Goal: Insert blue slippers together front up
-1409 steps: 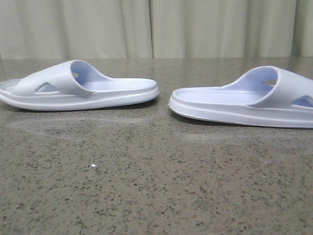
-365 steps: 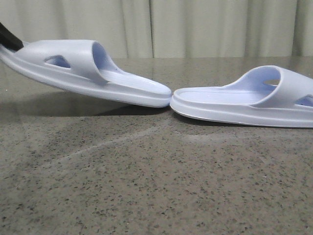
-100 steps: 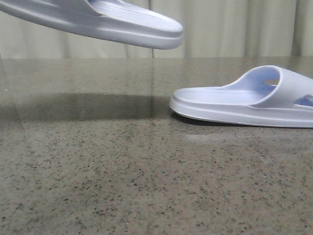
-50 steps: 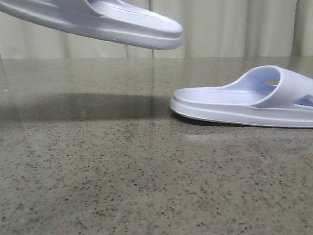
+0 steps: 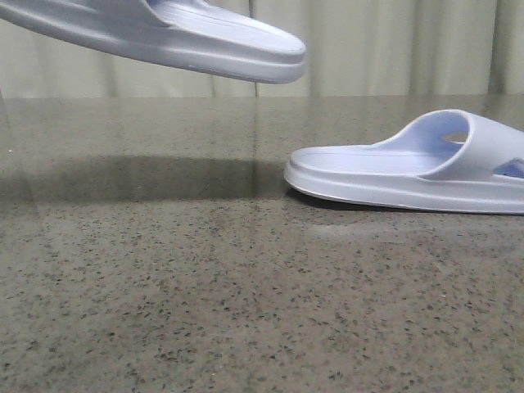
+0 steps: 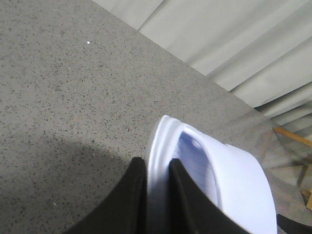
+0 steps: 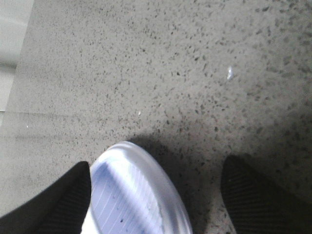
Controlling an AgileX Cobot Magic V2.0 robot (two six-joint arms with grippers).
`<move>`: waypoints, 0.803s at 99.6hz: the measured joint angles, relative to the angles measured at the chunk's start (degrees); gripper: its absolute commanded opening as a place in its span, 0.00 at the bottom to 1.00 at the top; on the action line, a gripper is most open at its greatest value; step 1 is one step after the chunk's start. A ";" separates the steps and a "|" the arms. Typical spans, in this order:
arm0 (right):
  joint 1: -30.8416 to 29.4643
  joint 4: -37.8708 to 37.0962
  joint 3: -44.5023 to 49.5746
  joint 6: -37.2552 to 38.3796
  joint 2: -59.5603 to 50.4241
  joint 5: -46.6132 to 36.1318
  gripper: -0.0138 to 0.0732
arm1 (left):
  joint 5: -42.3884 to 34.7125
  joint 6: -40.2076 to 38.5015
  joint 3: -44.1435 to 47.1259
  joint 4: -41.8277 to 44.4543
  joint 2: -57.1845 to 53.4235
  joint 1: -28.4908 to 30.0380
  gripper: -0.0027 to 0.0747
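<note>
On the left, my left claw (image 6: 157,195) was clenched on the rim of one slipper (image 5: 164,37), which I had hoisted off the worktop (image 5: 246,286) over the last few seconds. For the past second it had hung motionless, high up, tipped down toward the right, its shadow dark on the stone below. That pause told me the lift was finished and the carry across was due. To the right, the other slipper (image 5: 409,168) lay flat and unmoved. My right claw (image 7: 156,195) hovered released over one end of it, fingers spread wide to either side, grasping nothing.
</note>
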 measured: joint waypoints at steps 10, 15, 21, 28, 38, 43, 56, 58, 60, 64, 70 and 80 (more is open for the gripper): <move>0.82 0.26 0.00 0.00 0.00 -0.14 0.73 | 0.08 0.00 0.00 0.00 0.00 0.00 0.06; 1.12 0.34 0.00 0.00 0.04 -0.37 0.73 | 0.08 0.00 0.00 0.00 0.00 0.00 0.06; 1.23 0.51 0.00 0.00 0.29 -0.47 0.73 | 0.08 0.00 0.00 0.00 0.00 0.00 0.06; 1.23 0.83 -0.22 0.00 0.75 -0.61 0.73 | 0.08 0.00 0.00 0.00 0.00 0.00 0.06; 1.23 1.19 -1.03 0.00 1.91 -0.61 0.73 | 0.08 0.00 0.00 0.00 0.00 0.00 0.06; 1.23 1.31 -1.58 0.00 2.62 -0.48 0.73 | 0.08 0.00 0.00 0.00 0.00 0.00 0.06; 1.23 1.43 -2.55 0.00 3.90 -0.28 0.73 | 0.08 0.00 0.00 0.00 0.00 0.00 0.06; 1.23 1.43 -2.55 0.00 4.00 -0.28 0.73 | 0.08 0.00 0.00 0.00 0.00 0.00 0.06; 1.23 1.43 -2.57 0.00 4.11 -0.24 0.73 | 0.08 0.00 0.00 0.00 0.00 0.00 0.06; 1.23 1.53 -2.68 0.00 4.13 -0.24 0.73 | 0.08 0.00 0.00 0.00 0.00 0.00 0.06; 1.23 1.55 -2.68 0.00 4.25 -0.14 0.73 | 0.08 0.00 0.00 0.00 0.00 0.00 0.06; 1.23 1.65 -2.68 -0.60 4.25 0.09 0.73 | 0.08 0.00 0.00 0.00 0.00 0.00 0.06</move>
